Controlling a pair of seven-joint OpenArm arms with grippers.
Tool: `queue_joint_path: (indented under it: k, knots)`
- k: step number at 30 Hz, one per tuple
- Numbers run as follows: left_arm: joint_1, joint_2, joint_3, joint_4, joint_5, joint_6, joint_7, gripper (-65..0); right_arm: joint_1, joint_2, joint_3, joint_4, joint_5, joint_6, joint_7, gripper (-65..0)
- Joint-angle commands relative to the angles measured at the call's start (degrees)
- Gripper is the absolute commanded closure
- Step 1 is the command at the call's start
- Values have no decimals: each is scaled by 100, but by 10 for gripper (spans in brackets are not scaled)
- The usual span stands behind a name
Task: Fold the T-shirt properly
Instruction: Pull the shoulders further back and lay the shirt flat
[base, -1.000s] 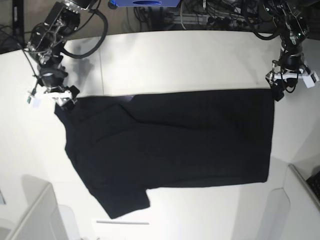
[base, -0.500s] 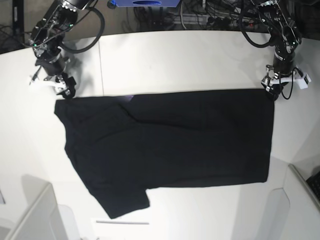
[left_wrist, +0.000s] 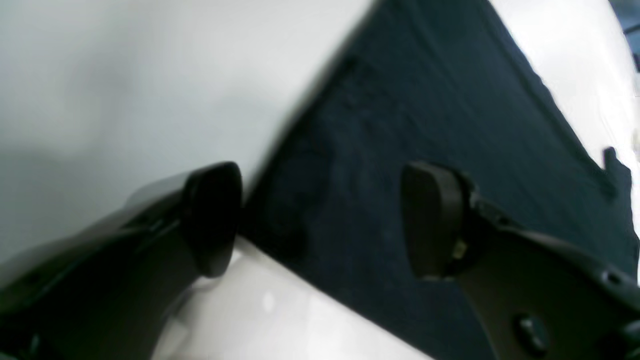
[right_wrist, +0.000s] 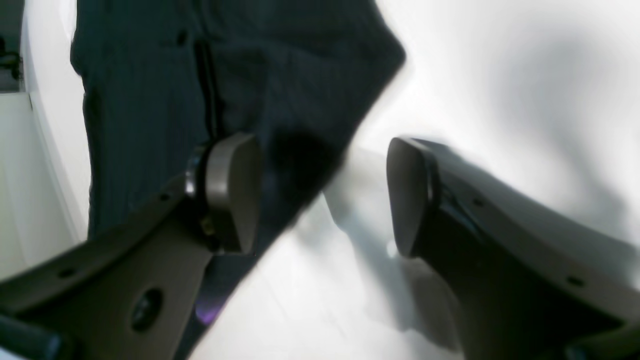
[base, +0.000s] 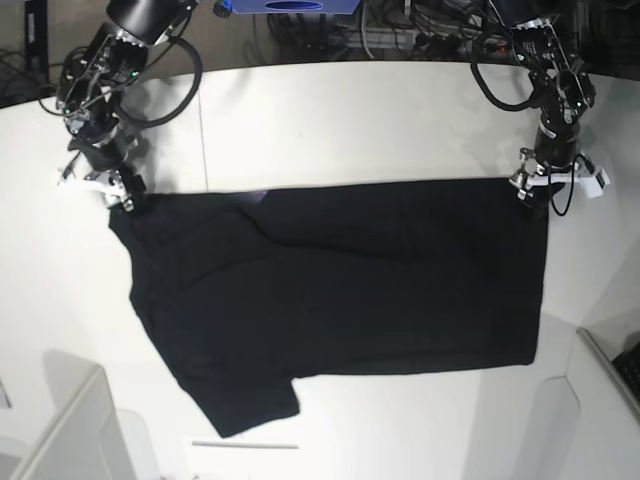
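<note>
Black T-shirt (base: 340, 300) lay spread flat on the white surface (base: 400, 120), plain side up. My left end effector (left_wrist: 320, 220) hung open over its far right corner; my right end effector (right_wrist: 322, 195) hung open over its far left corner, gripping nothing.

Bare table (base: 380, 120) behind T-shirt (base: 340, 290); unobstructed.

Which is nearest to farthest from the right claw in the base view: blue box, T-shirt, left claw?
1. T-shirt: its corner lies right at the right claw.
2. Blue box: top centre, behind the table.
3. Left claw: at the shirt's opposite corner.
</note>
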Motion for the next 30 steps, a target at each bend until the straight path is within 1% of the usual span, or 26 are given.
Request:
queue_joint_path:
  k: [1, 7, 9, 11, 14, 17, 19, 22, 26, 28, 29, 30]
  knots:
    - [17, -45, 6, 21, -4, 57, 162, -477, 11, 11, -29, -32, -92, -38, 1, -377]
    - [-97, -45, 24, 12, -4, 66, 171, -476, 213, 170, -38, -446, -92, -38, 80, -377]
    - [-141, -53, 24, -85, -4, 66, 171, -471, 283, 266, -38, -630, -84, -38, 80, -377]
    - [-150, -53, 24, -164, -4, 66, 171, -413, 301, 319, -38, -771, -66, -29, 80, -377]
    - [-150, -53, 24, -190, -4, 66, 171, -281, 345, 319, -38, -824, -84, -29, 80, -377]
    - [-150, -53, 24, -217, -4, 66, 171, -178, 362, 319, -38, -824, -92, -29, 80, -369]
    - [-150, -53, 24, -217, -4, 66, 171, -133, 371, 319, -38, -824, -92, -20, 80, -323]
    - [-150, -53, 24, -217, -4, 66, 171, -77, 424, 328, -38, -824, -92, -12, 89, -218]
    - [-150, -53, 24, -217, -4, 66, 180, 0, 529, 337, -29, -955, -92, -3, 89, -137]
    - [-141, -62, 24, -217, -4, 66, 180, 0, 591, 407, 6, -1052, -66, 76, 98, -75]
    - [-124, -62, 24, -208, -4, 66, 180, 0, 600, 416, 6, -1122, -57, 147, 98, -21]
    - [-115, -62, 24, -208, -4, 66, 180, 0, 609, 425, -2, -1149, -57, 226, 98, 0]
